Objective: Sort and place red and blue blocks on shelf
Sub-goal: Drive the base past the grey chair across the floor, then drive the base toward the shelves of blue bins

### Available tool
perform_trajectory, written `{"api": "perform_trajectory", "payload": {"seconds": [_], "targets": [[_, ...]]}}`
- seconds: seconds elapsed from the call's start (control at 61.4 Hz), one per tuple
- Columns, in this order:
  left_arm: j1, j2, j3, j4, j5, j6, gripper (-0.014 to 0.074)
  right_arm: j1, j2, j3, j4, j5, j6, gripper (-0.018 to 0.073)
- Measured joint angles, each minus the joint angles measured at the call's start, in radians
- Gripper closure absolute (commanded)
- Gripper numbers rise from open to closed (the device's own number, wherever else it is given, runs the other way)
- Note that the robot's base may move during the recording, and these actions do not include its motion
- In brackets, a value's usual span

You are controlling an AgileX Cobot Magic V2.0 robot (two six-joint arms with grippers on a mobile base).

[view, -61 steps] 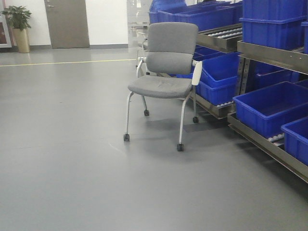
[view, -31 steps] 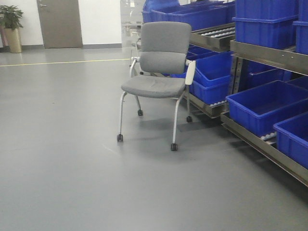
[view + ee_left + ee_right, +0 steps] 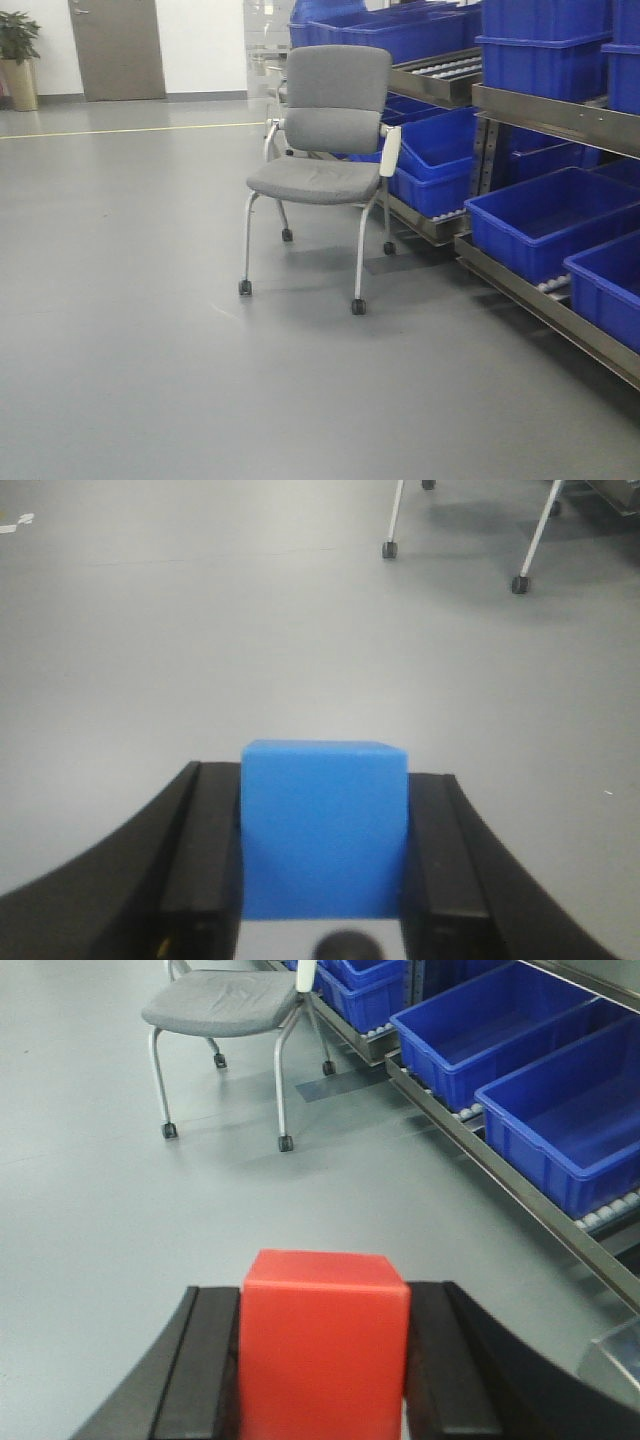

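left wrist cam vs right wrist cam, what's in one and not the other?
Left wrist only: the blue block, clamped between the fingers of the left gripper. Right wrist only: the red block, clamped in the right gripper, plus the shelf with its blue bins and the seat of the chair. Both: the grey floor and the chair's castored legs.

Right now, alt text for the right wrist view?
A red block is clamped between the two black fingers of the right hand, filling the lower middle of the frame. Beyond it, across grey floor, a grey chair stands at top left, and open blue bins sit on a low metal shelf at right.
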Motion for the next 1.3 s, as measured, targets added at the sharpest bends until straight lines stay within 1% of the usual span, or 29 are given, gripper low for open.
{"api": "perform_trajectory", "payload": {"seconds": [1.302], "targets": [[0.000,0.000,0.000,0.000,0.000,0.000,0.0473,0.000,0.000,0.000,0.000,0.000,0.000,0.0512]]}}
